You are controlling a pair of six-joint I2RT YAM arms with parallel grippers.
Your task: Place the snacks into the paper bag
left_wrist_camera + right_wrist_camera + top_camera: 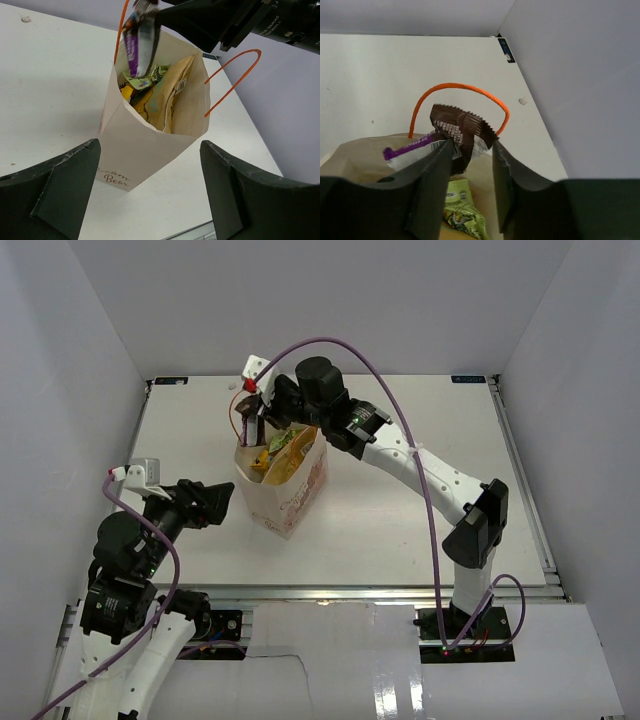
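The cream paper bag [290, 495] [145, 145] stands upright at mid-table with its mouth open. Inside lie the tan chip bag [170, 90], the green pouch [462, 210] [137, 82] and a yellow wrapper [127, 92]. My right gripper [262, 410] [472, 150] hangs over the bag's far rim. Its jaws stand apart, and the dark brown-and-white bar [462, 130] [137, 45] leans on one finger with a gap to the other, above the bag's mouth. My left gripper [222, 502] [150, 145] stands wide open, just left of the bag and apart from it, holding nothing.
Orange cord handles [455, 86] [235, 75] arch up from the bag's rims beside the right fingers. White walls enclose the table [420, 440] on three sides. The right arm reaches across from the right.
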